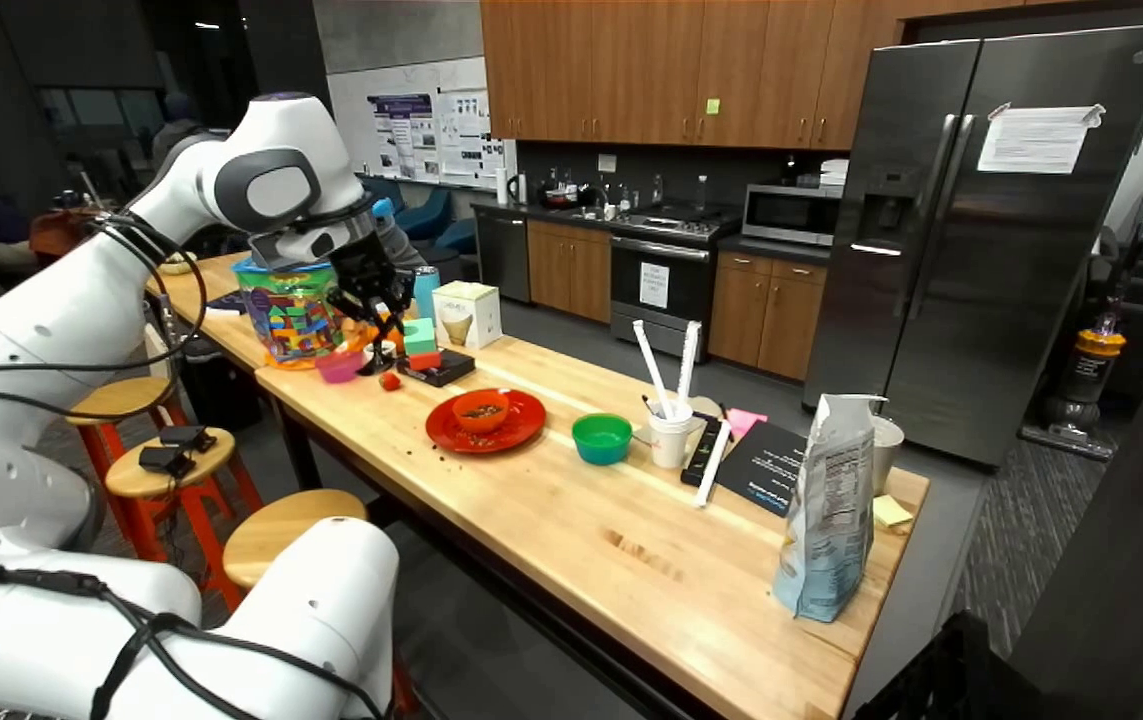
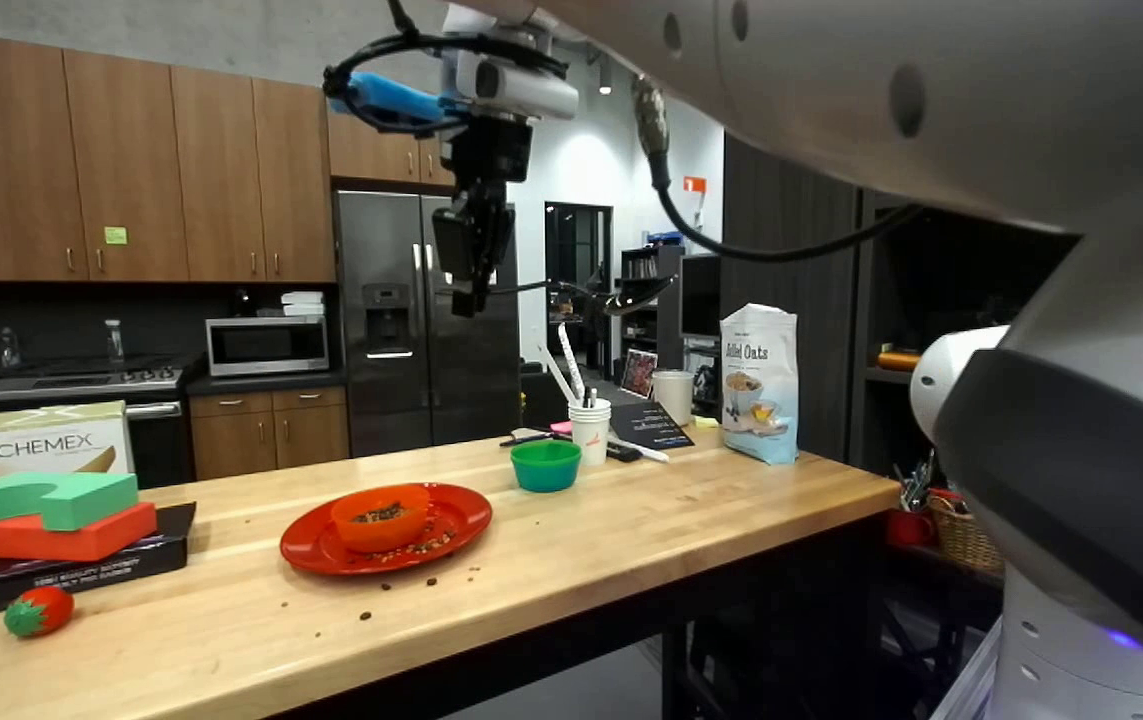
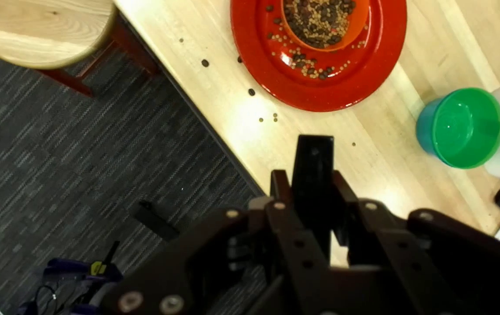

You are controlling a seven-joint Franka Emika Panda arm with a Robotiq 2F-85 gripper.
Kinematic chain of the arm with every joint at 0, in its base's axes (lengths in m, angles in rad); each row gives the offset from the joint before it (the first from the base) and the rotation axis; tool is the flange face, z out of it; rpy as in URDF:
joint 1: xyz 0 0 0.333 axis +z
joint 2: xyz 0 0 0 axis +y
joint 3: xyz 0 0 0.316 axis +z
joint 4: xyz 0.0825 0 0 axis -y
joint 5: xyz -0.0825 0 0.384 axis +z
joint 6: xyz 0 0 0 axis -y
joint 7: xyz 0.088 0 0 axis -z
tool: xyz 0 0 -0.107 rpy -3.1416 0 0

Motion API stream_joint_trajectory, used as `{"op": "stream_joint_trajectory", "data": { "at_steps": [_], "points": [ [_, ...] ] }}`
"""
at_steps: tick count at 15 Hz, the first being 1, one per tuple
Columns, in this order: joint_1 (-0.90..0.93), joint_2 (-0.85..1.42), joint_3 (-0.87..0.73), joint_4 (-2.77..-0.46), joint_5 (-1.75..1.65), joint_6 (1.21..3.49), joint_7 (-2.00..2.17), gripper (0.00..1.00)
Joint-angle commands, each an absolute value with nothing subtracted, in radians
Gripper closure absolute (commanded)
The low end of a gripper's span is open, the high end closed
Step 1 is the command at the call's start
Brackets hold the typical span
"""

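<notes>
"One black spoon-shaped utensil (image 2: 637,297) is in the hand (image 3: 309,186), it seems. How is it held?"

"The hand looks closed on the dark handle (image 3: 315,159), in the wrist view. In an exterior view the utensil hangs above the wooden tabletop (image 2: 631,520), its spoon end jutting out to one side, apart from the things below."

"What could go wrong?"

"A knock on that jutting end might twist it in the grip. The tabletop's edge seems close below, so a slip might drop it onto the grey carpeted floor (image 3: 57,153)."

"And lower down?"

"A bump to the round red plate (image 3: 319,98), or to the small orange bowl (image 2: 371,536) standing on it, could scatter more dark beans (image 3: 251,92) and tan grains (image 3: 319,18); some lie loose already. A careless swing might topple the stacked white paper cups (image 2: 591,440) by their tall white sticks (image 1: 688,362)."

"What's in the containers?"

"The orange bowl holds beans and grains mixed. Of the round green bowl (image 3: 470,131) I see only a shiny inside. Those cups hold sticks and slim dark pens (image 2: 589,397). Colourful blocks (image 1: 306,330) show on or through the clear plastic bag (image 1: 281,290). The blue-and-white oats bag (image 2: 759,385) hides its contents."
</notes>
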State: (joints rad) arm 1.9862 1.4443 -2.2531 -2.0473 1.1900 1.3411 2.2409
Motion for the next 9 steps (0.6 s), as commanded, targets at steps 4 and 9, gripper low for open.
{"op": "stream_joint_trajectory", "data": {
  "at_steps": [4,9],
  "points": [
    [2.022,1.439,-2.273,-2.067,1.196,1.285,2.108,0.76],
    [2.024,1.429,-2.274,-2.073,1.197,1.277,2.08,0.76]
  ]
}}
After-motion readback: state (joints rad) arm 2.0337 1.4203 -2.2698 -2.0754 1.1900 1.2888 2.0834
